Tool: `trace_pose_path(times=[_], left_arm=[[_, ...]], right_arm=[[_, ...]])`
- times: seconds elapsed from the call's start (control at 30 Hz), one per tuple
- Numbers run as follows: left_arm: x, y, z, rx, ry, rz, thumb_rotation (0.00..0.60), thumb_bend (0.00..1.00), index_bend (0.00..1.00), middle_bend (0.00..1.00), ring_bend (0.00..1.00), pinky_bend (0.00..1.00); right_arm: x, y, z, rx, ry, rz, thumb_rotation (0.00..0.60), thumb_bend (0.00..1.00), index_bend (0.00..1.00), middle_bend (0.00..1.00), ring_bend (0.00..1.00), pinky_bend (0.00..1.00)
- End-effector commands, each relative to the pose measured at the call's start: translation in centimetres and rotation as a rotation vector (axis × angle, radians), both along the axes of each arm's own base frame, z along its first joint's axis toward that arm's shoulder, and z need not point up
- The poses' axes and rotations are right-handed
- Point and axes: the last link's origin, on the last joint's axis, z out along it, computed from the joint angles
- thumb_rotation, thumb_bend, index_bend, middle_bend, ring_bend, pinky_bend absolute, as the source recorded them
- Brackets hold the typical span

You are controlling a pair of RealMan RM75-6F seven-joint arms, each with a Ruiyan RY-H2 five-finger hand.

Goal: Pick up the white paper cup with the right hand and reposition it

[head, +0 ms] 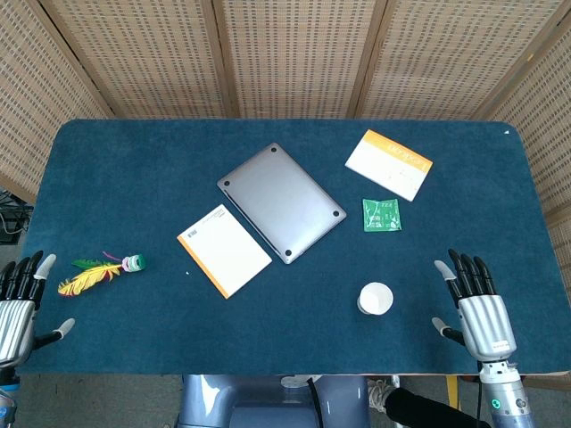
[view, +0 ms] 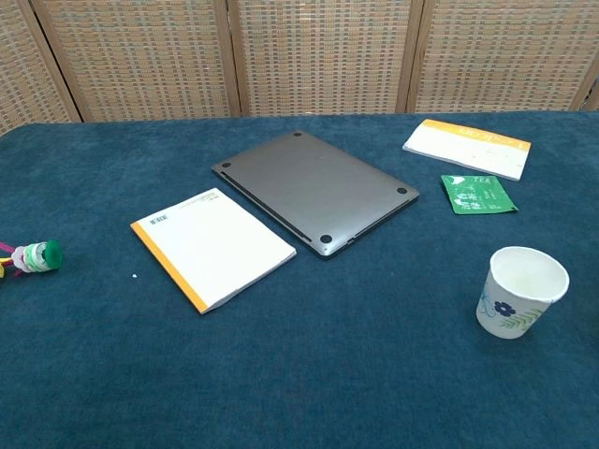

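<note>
The white paper cup (head: 376, 299) stands upright near the table's front edge, right of centre; in the chest view the cup (view: 520, 291) shows a blue flower print and is empty. My right hand (head: 477, 306) hovers open at the front right, fingers spread, a short way to the right of the cup and not touching it. At the front left corner my left hand (head: 18, 303) is also open, holding nothing. Neither hand shows in the chest view.
A grey closed laptop (head: 282, 201) lies mid-table. An orange-edged notepad (head: 224, 250) sits to its left, another (head: 389, 164) at the back right. A green tea packet (head: 382, 215) lies behind the cup. A feathered shuttlecock toy (head: 100, 272) rests at front left.
</note>
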Motion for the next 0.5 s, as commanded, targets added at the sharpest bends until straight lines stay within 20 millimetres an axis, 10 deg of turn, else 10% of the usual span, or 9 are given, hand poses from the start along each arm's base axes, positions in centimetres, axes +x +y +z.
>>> trace_pose_path(times=[0.03, 0.5], left_arm=[[0.01, 0.01, -0.06, -0.003, 0.003, -0.001, 0.6, 0.1, 0.0, 0.0, 0.0, 0.0], [0.09, -0.06, -0.02, -0.001, 0.002, -0.003, 0.6, 0.11, 0.0, 0.0, 0.0, 0.0]], right_arm=[[-0.03, -0.03, 0.02, 0.0, 0.0, -0.002, 0.6, 0.15, 0.0, 0.0, 0.0, 0.0], [0.11, 0.17, -0.02, 0.017, -0.004, -0.005, 0.6, 0.15, 0.0, 0.0, 0.0, 0.0]])
